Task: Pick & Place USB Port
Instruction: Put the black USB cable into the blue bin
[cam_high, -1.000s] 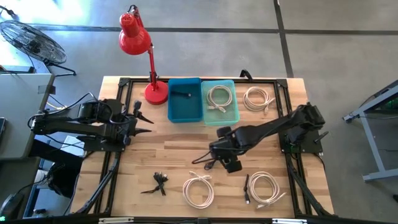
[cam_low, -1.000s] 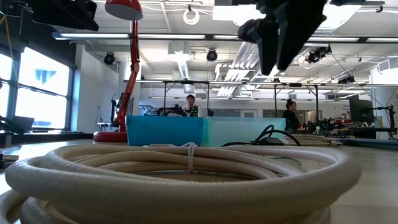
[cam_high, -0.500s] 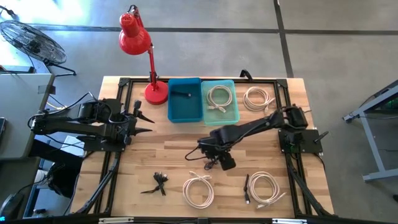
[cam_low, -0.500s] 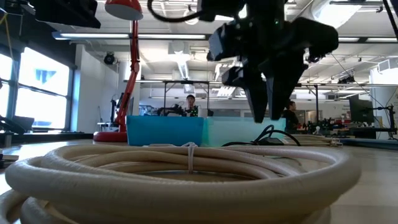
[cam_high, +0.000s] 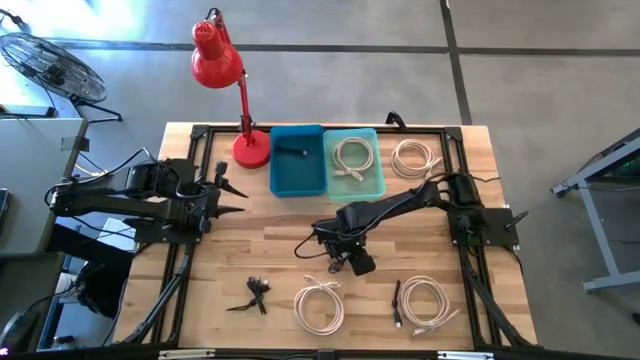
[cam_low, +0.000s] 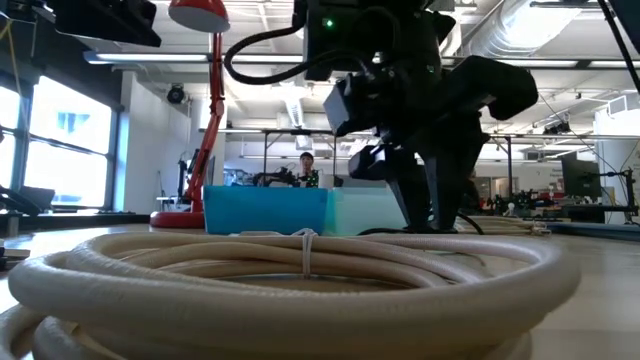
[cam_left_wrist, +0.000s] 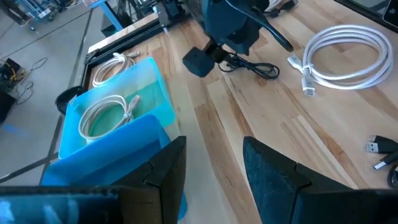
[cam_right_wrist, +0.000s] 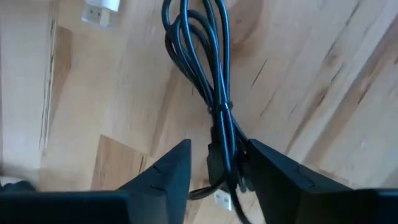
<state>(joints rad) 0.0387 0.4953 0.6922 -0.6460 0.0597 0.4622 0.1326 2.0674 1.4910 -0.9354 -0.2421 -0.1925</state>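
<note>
A black USB cable (cam_right_wrist: 205, 62), coiled and tied at its middle, lies on the wooden table (cam_high: 260, 235) near its centre. It also shows in the left wrist view as the black cable (cam_left_wrist: 252, 67). My right gripper (cam_high: 335, 252) is over it, pointing steeply down and open, with the cable's tied middle (cam_right_wrist: 222, 149) between its fingers. My left gripper (cam_high: 238, 196) waits open over the table's left side. At the far edge stand a dark blue bin (cam_high: 297, 175) and a light blue bin (cam_high: 368, 182) holding a white cable (cam_high: 350, 156). My right gripper comes at the black cable from above, one finger (cam_right_wrist: 168, 171) on each side of the tied middle, across the bundle. The cable lies flat on the table. Whether the fingers touch it, I cannot tell.
White coiled cables lie at the near middle (cam_high: 318, 305), the near right (cam_high: 425, 302) and the far right (cam_high: 415, 158). A small black cable (cam_high: 257, 293) lies near left. A red desk lamp (cam_high: 225, 70) stands at the far left. A small black item (cam_high: 293, 152) lies in the dark blue bin.
My right gripper has come down toward the table and gone a little toward its left edge, tipping to point more steeply down. It now stands over the black cable. The cable has not moved.
</note>
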